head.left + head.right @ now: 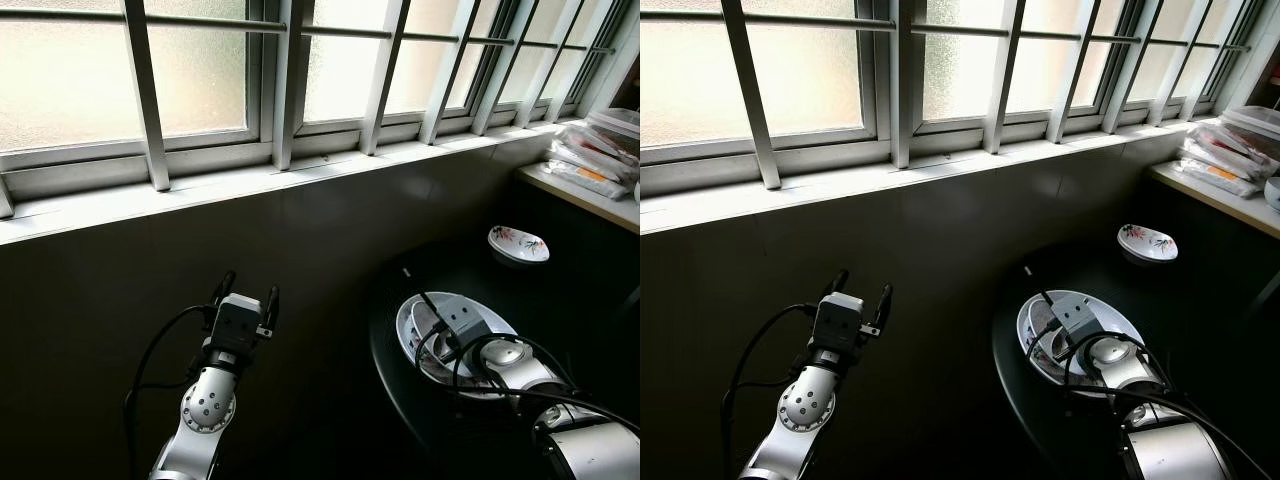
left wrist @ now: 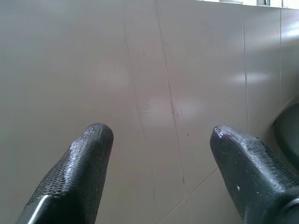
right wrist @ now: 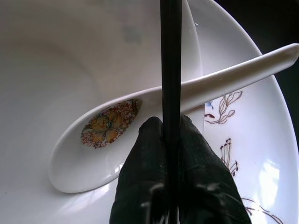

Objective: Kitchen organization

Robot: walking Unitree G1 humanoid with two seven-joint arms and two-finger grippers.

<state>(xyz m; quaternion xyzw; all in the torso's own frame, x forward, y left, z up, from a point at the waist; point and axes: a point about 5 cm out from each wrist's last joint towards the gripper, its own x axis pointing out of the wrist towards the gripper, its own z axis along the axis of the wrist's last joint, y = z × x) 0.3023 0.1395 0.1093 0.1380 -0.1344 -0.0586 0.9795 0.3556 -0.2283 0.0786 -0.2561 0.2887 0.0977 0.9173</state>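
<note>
Right pincer (image 3: pixel 170 140) is down over the white plate (image 1: pixel 425 345) on the round dark worktop (image 1: pixel 400 400), right of centre in your head views. Fingers (image 3: pixel 145 186) are pressed together on a thin black stick (image 3: pixel 171 56), likely a chopstick, which runs straight out past the tips. So: clamped, holding the stick.

In the right wrist view the stick crosses over a white ceramic spoon (image 3: pixel 117 135) with a yellow-and-red flower print in its bowl. The spoon lies in a white bowl (image 3: pixel 70 60), handle pointing out over the bowl's rim. The bowl sits on the plate, whose rim (image 3: pixel 252 154) carries a fine line drawing of flowers. You cannot tell whether the stick touches the spoon or just passes above it.

Left pincer (image 1: pixel 246 292) is raised in front of the dark wall (image 1: pixel 120 300), well apart from the worktop. Fingers (image 2: pixel 79 172) are spread wide, nothing between them; the left wrist view looks at bare grey wall panel (image 2: pixel 177 84) with faint seams.

A second small dish (image 1: pixel 518 243), white with a floral pattern, sits farther back on the dark worktop, well apart from the plate. Beyond it, a pale shelf (image 1: pixel 580 195) at the right edge holds a pile of packets (image 1: pixel 595 155). White window bars (image 1: pixel 150 100) and frosted glass run across the top above the sill (image 1: pixel 200 190).
</note>
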